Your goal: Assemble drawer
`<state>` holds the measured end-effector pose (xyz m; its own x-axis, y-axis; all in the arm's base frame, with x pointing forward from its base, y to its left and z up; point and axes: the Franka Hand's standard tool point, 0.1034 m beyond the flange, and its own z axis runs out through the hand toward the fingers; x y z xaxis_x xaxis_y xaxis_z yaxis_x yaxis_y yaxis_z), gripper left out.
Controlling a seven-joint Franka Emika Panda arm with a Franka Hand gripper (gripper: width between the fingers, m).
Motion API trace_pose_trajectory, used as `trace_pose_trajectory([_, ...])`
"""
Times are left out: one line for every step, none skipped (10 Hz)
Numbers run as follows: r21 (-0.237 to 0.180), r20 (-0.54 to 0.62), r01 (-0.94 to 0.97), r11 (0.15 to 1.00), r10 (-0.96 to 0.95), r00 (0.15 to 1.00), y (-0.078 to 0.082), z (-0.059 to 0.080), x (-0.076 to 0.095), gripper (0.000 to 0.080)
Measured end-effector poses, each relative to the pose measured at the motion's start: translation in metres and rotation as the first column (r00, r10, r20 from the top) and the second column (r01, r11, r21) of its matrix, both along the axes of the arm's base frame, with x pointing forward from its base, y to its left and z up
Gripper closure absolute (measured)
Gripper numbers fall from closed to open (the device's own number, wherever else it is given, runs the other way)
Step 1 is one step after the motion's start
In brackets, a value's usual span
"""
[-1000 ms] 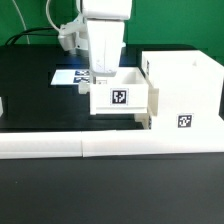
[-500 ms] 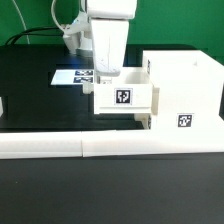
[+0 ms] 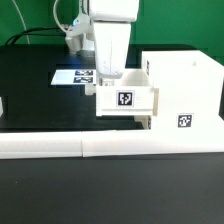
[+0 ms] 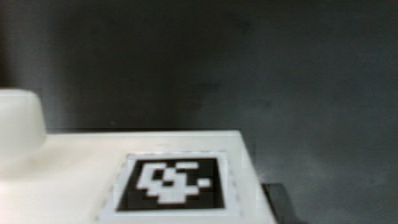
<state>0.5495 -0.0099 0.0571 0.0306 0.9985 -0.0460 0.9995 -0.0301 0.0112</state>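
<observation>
Jaws closed on tray point(image 3: 126, 99), gripper point(image 3: 107, 82) reaching down into its open top. Tray is sitting with its end at the drawer shell's opening, tag facing camera, just behind the border wall point(image 3: 110, 147). Marker board point(image 3: 72, 76) lying behind on the table point(image 3: 30, 95). Wrist view: tray tag point(image 4: 173, 183) close up.

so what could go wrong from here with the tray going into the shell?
1. The tray sits partly against the shell, and another tray edge shows just beneath it. If the held tray is misaligned, it could catch on the shell or the lower tray and jam.
2. The gripper reaches down at the tray's far side, its fingers hidden from view. If the grip is shallow, the tray might tilt or slip when pushed.
</observation>
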Motion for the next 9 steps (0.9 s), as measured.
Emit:
trace_pose_trajectory([0.0,0.0,0.001,1.0,-0.001,1.0,-0.0003,-0.0001,-0.0001,0.0757])
trace_pose_trajectory([0.0,0.0,0.0,1.0,0.0,1.0,0.0001,-0.0001,-0.0001,0.0757])
trace_pose_trajectory([0.0,0.0,-0.003,1.0,0.003,1.0,0.0017,-0.0001,0.0,0.0757])
trace_pose_trajectory([0.001,0.0,-0.009,1.0,0.009,1.0,0.0049,-0.0001,0.0001,0.0757])
trace_pose_trajectory([0.003,0.0,-0.014,1.0,0.014,1.0,0.0083,-0.0004,0.0002,0.0757])
trace_pose_trajectory([0.003,-0.001,-0.016,1.0,0.016,1.0,0.0091,-0.0006,0.0002,0.0757])
trace_pose_trajectory([0.004,0.0,-0.013,1.0,0.013,1.0,0.0063,-0.001,-0.0001,0.0757])
trace_pose_trajectory([0.003,-0.002,-0.004,1.0,0.004,1.0,0.0016,-0.0018,-0.0013,0.0757])
trace_pose_trajectory([0.003,-0.003,-0.002,1.0,0.002,1.0,0.0011,-0.0019,-0.0014,0.0757])
